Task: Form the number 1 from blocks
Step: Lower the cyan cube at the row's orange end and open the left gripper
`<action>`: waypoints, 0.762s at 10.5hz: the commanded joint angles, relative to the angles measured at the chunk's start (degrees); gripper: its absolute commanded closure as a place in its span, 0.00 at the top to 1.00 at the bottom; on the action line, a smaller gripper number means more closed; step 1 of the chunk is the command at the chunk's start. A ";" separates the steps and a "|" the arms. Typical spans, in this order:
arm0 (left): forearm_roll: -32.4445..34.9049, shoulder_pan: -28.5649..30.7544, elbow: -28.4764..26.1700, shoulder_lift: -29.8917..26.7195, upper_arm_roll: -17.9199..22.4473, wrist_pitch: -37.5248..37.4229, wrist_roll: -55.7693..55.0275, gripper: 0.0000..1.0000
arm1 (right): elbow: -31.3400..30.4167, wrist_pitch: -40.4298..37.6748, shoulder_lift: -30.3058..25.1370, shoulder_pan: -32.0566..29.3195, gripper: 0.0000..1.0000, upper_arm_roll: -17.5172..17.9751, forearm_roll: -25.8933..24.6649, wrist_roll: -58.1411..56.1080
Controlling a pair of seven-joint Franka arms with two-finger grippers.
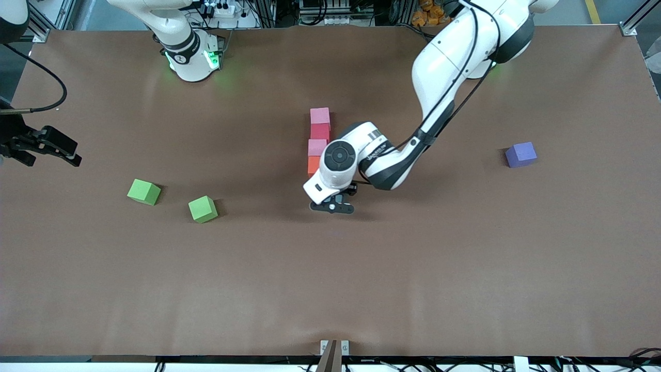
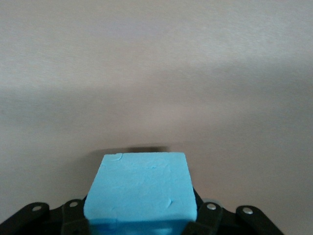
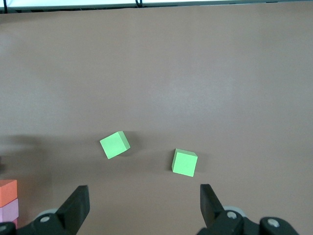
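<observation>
Right gripper (image 1: 58, 151) is parked at the right arm's end of the table, fingers (image 3: 76, 205) spread wide with nothing between them; that arm is just waiting. From its wrist view I see the two green cubes, one (image 3: 115, 144) tilted on the table and the other (image 3: 184, 162) near it, apart, both on the brown table (image 1: 330, 289). In the front view those same green cubes (image 1: 144, 191) (image 1: 203, 208) sit toward the right arm's end, clear of the line. Mid-table there's a column of four touching blocks: light pink (image 1: 320, 115) farthest from the front camera, then crimson red (image 1: 320, 131), second light pink (image 1: 317, 147), then orange (image 1: 313, 165) nearest, partly covered by the left wrist. Left gripper (image 1: 333, 207) is low over the table just past the orange end of the column, pinching the light blue block (image 2: 141, 188) between its fingers. I only get that block in the left wrist view, and I can't tell whether it's touching the table or just above it. Purple cube (image 1: 521, 154) sits alone toward the left arm's end, well apart from everything.
</observation>
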 commanded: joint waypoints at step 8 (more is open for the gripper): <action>-1.33 -4.77 2.56 2.13 2.55 1.58 -4.55 0.00 | 1.57 -1.05 1.17 -0.58 1.00 0.62 -0.86 -1.67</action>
